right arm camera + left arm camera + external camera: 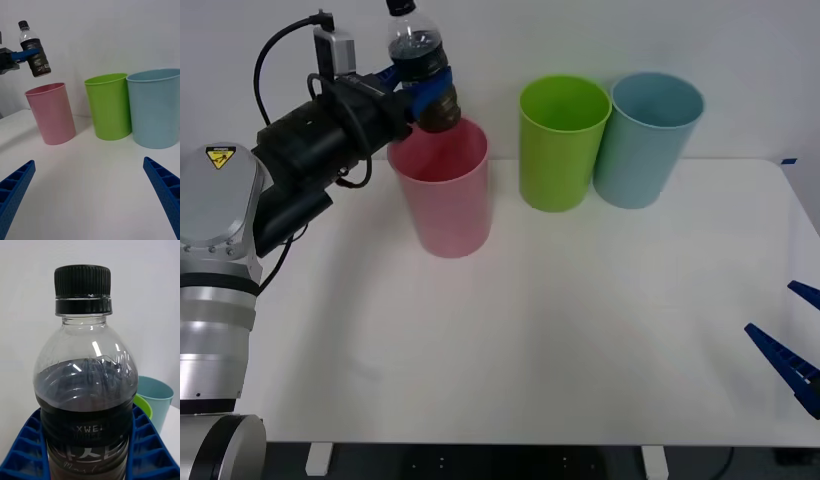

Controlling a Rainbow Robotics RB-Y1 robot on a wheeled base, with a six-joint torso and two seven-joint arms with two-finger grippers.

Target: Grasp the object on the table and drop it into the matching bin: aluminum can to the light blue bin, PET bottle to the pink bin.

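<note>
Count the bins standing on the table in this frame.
3. The pink bin stands on the left, under the PET bottle held by the left gripper; the lime green bin is in the middle; the light blue bin is on the right, touching it.

The PET bottle has its base cut off at the picture's edge, its label lettering partly hidden between the left tool fingers
</note>
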